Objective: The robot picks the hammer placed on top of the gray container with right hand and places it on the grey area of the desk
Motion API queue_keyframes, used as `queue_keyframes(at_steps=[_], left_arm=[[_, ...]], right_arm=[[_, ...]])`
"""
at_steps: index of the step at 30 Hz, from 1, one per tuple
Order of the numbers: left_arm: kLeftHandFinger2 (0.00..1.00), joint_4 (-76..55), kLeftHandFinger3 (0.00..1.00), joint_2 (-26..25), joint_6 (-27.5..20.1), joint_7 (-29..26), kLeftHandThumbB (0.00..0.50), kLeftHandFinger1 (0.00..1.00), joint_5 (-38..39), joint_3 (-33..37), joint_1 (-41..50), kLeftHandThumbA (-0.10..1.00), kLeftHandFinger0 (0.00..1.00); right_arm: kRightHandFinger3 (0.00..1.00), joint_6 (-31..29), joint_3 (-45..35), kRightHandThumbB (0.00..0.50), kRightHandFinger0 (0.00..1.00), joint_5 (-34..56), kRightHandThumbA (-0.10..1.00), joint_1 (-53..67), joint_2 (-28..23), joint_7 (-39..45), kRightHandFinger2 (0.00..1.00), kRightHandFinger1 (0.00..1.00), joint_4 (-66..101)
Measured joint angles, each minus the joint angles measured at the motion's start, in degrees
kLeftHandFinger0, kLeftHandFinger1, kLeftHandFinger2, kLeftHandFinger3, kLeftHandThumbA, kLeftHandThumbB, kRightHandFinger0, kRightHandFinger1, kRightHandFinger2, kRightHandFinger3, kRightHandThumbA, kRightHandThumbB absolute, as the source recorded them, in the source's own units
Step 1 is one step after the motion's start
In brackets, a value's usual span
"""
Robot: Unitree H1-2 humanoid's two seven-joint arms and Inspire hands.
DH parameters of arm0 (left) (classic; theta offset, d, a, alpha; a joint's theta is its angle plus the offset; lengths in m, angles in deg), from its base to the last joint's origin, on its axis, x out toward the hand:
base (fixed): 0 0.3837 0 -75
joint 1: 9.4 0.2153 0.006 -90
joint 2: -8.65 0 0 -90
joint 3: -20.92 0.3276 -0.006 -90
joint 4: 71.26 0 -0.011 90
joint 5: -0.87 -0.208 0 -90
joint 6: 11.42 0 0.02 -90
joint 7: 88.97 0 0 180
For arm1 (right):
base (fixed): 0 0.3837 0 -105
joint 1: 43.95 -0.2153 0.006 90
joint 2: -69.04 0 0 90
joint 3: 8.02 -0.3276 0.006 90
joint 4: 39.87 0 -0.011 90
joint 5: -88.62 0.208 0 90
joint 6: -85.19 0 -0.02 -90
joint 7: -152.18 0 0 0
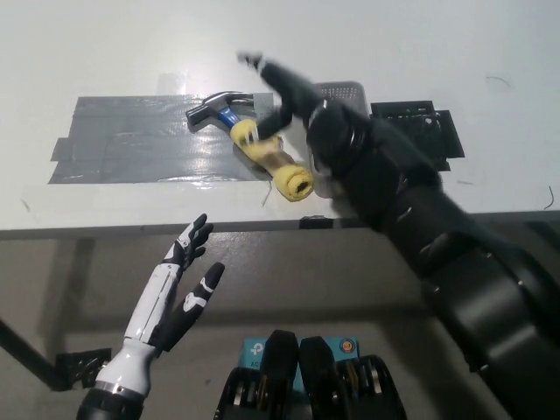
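You've got the hammer (249,140) lying flat on the grey taped area (131,140) of the bench (105,52), its dark metal head toward the far side, resting on the tape. Its yellow handle runs back toward you and to the right, ending near the bench's front edge, just off the tape's right end.

Your right robot hand (278,92) is above and just to the right of the hammer, fingers spread and released, holding nothing. One finger points away to the far left, another reaches down toward the handle's upper part (whether it touches the yellow grip, you cannot tell from this angle). The hammer's head sits just left of and below the hand; the handle's butt end lies nearer to you, beside the black forearm.

Behind the right robot hand, the gray container (343,88) is mostly hidden by the arm, with only its far meshed rim showing. To the right of the arm there is a black patch (424,131) on the bench, well apart from the hammer.

Your left robot hand (184,280) hangs low at the near left, below the bench's front edge, fingers apart and holding nothing, well apart from the hammer and from the right robot hand.
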Motion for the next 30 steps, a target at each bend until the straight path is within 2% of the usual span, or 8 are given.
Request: queue_keyframes(at_steps=[4,6,11,12,15,18,23,30], left_arm=[[1.00,0.1,1.00,0.1,0.1,0.0,0.110,1.00,0.1,0.0,0.0,0.83,1.00],[1.00,0.2,1.00,0.1,0.1,0.0,0.114,1.00,0.1,0.0,0.0,0.83,1.00],[1.00,0.7,1.00,0.1,0.1,0.0,0.117,1.00,0.2,0.0,0.0,0.90,1.00],[1.00,0.9,1.00,0.1,0.1,0.0,0.095,1.00,0.2,0.0,0.0,0.91,1.00],[1.00,1.7,1.00,0.1,0.0,0.0,0.108,1.00,0.2,-0.1,0.0,0.94,1.00],[1.00,2.3,1.00,0.2,0.0,0.0,0.107,1.00,0.2,-0.1,0.0,0.98,1.00],[1.00,3.0,1.00,0.2,0.0,0.0,0.116,1.00,0.2,-0.1,-0.2,1.00,1.00],[1.00,4.2,1.00,0.5,0.0,0.0,0.097,1.00,0.4,-0.2,-0.2,1.00,1.00]], right_arm=[[1.00,-0.3,-1.8,0.438,1.00,1.1,1.00,0.1,-2.1,0.9,1.00,1.00,9.8],[1.00,-0.1,-2.2,0.390,1.00,1.4,1.00,1.1,-3.2,1.4,1.00,1.00,14.7],[1.00,0.9,-2.8,0.387,1.00,2.0,1.00,5.5,-5.2,2.7,1.00,1.00,24.6],[1.00,1.2,-3.0,0.362,1.00,2.2,1.00,7.0,-5.7,2.9,1.00,1.00,26.9],[1.00,2.2,-3.7,0.322,1.00,2.6,1.00,11.6,-7.3,3.8,1.00,1.00,33.0],[1.00,3.1,-4.5,0.330,1.00,3.5,1.00,16.7,-9.2,4.5,1.00,1.00,38.7],[1.00,4.8,-5.9,0.300,1.00,4.8,1.00,26.3,-12.9,5.5,1.00,1.00,47.9],[1.00,6.6,-8.4,0.278,1.00,6.5,1.00,39.3,-16.1,5.7,1.00,1.00,59.8]])
